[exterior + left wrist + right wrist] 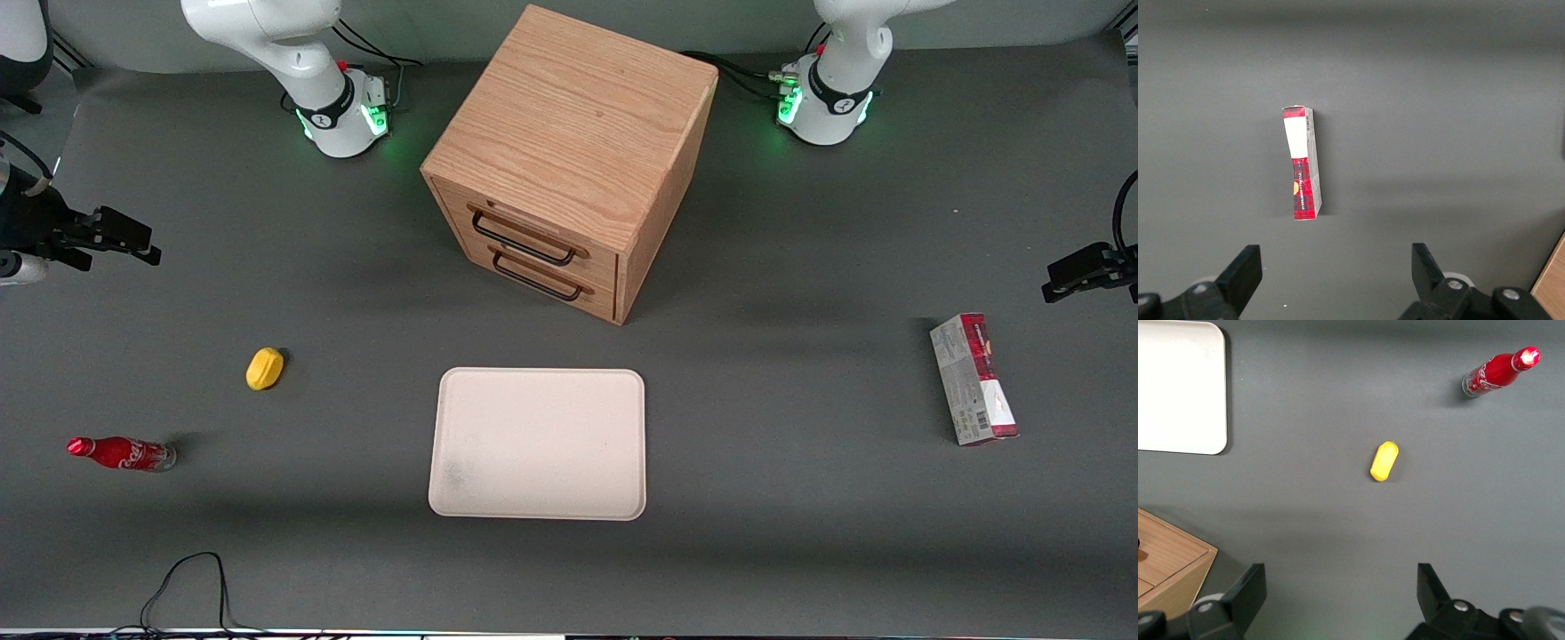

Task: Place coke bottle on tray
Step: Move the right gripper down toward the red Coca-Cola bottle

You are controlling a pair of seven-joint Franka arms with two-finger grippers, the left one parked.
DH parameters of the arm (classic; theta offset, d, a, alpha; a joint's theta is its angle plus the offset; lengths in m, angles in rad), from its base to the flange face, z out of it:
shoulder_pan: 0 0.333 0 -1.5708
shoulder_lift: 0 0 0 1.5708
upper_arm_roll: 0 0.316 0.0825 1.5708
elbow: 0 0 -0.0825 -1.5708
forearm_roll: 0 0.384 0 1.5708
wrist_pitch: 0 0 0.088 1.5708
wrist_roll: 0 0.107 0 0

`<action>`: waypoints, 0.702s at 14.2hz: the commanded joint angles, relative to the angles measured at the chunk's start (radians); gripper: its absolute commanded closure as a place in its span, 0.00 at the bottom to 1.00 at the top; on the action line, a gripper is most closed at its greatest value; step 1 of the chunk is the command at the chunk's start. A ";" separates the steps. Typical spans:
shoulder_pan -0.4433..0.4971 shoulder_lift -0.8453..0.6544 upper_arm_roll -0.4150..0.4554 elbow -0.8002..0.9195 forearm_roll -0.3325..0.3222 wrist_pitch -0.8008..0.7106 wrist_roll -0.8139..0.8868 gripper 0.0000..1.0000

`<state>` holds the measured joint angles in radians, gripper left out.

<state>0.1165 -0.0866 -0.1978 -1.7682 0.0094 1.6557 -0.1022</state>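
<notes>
While raised well above the table (800, 551) at the working arm's end, gripper (1341, 603) spread wide, both black fingers (1245, 597) apart with nothing between them. Seen in the front view as a dark claw (107, 236) at the frame's edge, high over the mat and well apart from every object.

Coke bottle (122, 453) standing upright on the grey table toward the working arm's end, red cap (1527, 357) uppermost, clear base on the mat, white script on the red body. Not touched by anything. Well apart from the tray (539, 443).

Tray lying flat near the middle of the table, cream-white, rounded corners, low rim, faint smudges on its floor, nothing on it. Placed in front of the wooden drawer box (569, 160), nearer to the front camera than that box.

Small yellow object (265, 368) on the mat between bottle and tray, farther from the front camera than the bottle.

Drawer box with 2 drawers, each with 1 dark handle (524, 238).

Red-and-grey carton (973, 380) lying toward the parked arm's end of the table, alone on the mat.
</notes>
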 commanded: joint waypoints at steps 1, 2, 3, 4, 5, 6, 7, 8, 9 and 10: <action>0.008 -0.013 0.000 -0.014 -0.025 0.018 0.033 0.00; 0.008 -0.013 0.001 -0.013 -0.025 0.018 0.035 0.00; 0.006 -0.013 0.001 -0.013 -0.020 0.016 0.035 0.00; 0.006 -0.013 0.001 -0.014 -0.016 0.016 0.035 0.00; 0.006 -0.010 0.001 -0.014 -0.016 0.016 0.033 0.00; 0.005 -0.010 0.001 -0.013 -0.016 0.007 0.033 0.00; 0.002 -0.005 0.000 -0.002 -0.016 0.007 0.030 0.00; -0.003 0.025 -0.006 0.036 -0.016 0.012 0.018 0.00; -0.011 0.078 -0.014 0.088 -0.022 0.010 0.003 0.00; -0.027 0.134 -0.017 0.142 -0.023 0.012 -0.011 0.00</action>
<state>0.1091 -0.0646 -0.2049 -1.7447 0.0058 1.6724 -0.0982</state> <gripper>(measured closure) 0.000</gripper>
